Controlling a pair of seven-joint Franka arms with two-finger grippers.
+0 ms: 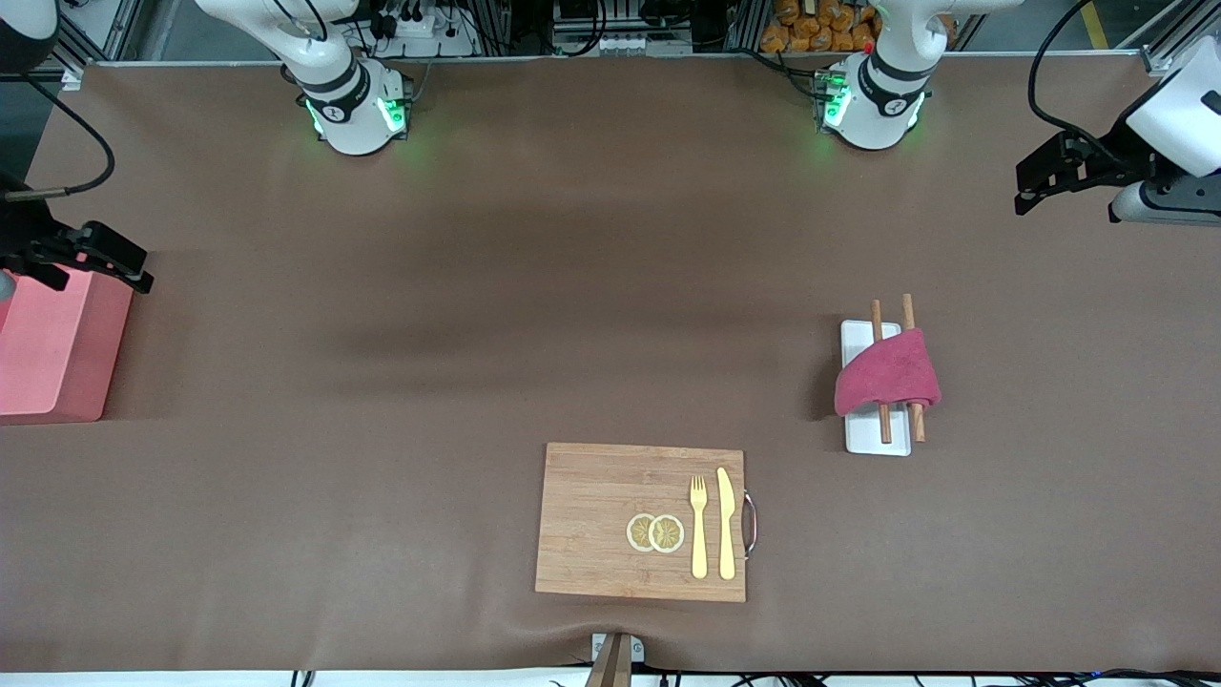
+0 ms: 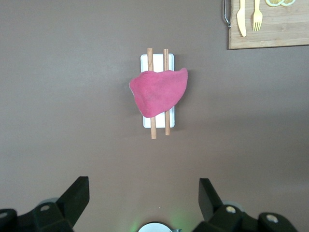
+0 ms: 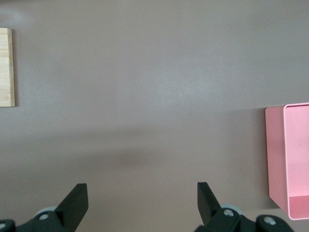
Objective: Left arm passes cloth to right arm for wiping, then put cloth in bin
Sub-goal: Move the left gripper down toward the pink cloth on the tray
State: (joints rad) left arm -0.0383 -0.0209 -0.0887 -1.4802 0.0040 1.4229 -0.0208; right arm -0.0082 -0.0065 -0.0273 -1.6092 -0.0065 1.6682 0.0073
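Observation:
The crimson cloth [image 1: 887, 377] lies draped over two wooden rods [image 1: 884, 425] on a flat white tray [image 1: 876, 441], toward the left arm's end of the table. It also shows in the left wrist view [image 2: 158, 92]. The salmon-pink bin [image 1: 48, 353] stands at the right arm's end and shows in the right wrist view [image 3: 288, 159]. My left gripper [image 1: 1025, 191] is up in the air at the left arm's end, open and empty [image 2: 143, 193], apart from the cloth. My right gripper [image 1: 134, 267] is over the bin's edge, open and empty [image 3: 142, 198].
A wooden board [image 1: 610, 520] lies nearer to the front camera than the tray. It carries a yellow fork [image 1: 698, 525], a yellow knife [image 1: 726, 523] and two lemon slices [image 1: 655, 532]. A brown mat [image 1: 477, 315] covers the table.

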